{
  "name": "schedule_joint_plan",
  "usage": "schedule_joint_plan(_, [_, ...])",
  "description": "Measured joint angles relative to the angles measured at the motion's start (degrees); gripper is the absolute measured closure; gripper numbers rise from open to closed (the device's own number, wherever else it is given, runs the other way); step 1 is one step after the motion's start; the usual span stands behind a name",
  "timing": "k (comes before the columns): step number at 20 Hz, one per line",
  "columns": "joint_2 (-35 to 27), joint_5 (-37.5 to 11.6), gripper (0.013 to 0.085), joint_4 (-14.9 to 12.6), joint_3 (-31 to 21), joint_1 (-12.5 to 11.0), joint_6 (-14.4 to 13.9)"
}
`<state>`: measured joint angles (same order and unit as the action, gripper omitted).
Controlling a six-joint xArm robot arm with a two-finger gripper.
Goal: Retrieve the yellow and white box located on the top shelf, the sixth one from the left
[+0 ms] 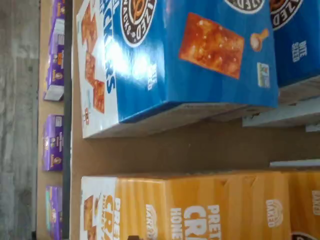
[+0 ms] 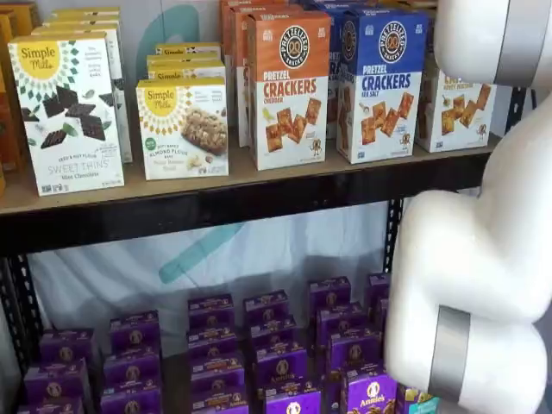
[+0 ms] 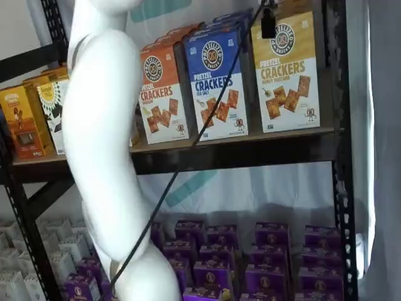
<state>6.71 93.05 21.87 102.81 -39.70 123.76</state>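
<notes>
**A:** Where is the yellow and white box [image 3: 285, 75]?

**B:** It stands upright on the top surface [image 3: 238, 153], just beside the blue-topped carton [image 3: 216, 81], on the side away from the orange-topped carton [image 3: 163, 94]. In both shelf views it faces front. In one of them the white arm [image 2: 474, 259] covers part of it, so only a slice of the box [image 2: 453, 108] shows past the blue-topped carton [image 2: 379, 82].

**A:** And the wrist view?

**B:** That view is turned on its side. The blue-topped carton [image 1: 200, 55] and the yellow box [image 1: 200, 210] both show close up, with a bare strip of tan board [image 1: 175, 150] between them. They are apart, not touching.

**A:** What about the hand?

**B:** In a shelf view the hand [image 3: 268, 24] shows only as a black piece hanging at the picture's upper edge. It is in front of the yellow box's upper part, on the edge nearest the blue-topped carton. A dark cable [image 3: 188, 150] slants down from it across that carton's front. I cannot tell whether it is released or clenched, or whether it touches the box.

**A:** Anything else near the blue-topped carton?

**B:** Below its level, purple boxes [image 2: 216, 345] stand in rows.
</notes>
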Motion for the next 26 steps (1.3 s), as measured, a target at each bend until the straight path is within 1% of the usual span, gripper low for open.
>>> schedule_joint_plan(2, [-0.8, 0.7, 0.013, -1.2, 1.1, 0.5, -0.3])
schedule_joint_plan(5, [-1.1, 0.6, 0.013, -2.4, 1.3, 1.2, -0.5])
schedule_joint_plan(11, [-1.7, 1.6, 0.013, -6.3, 1.7, 2.7, -0.7])
schedule_joint_plan(14, [-2.4, 3.3, 0.013, -7.3, 2.8, 3.0, -1.0])
schedule_joint_plan(17, [-3.9, 6.4, 0.013, -8.2, 5.3, 3.0, -1.3])
schedule_joint_plan(19, [-4.2, 7.3, 0.013, -8.8, 6.0, 3.1, -1.3])
schedule_joint_plan(24, [-3.3, 6.6, 0.013, -9.9, 4.7, 3.5, -1.2])
schedule_joint_plan(26, [-3.0, 6.3, 0.013, -10.8, 4.2, 3.9, -1.1])
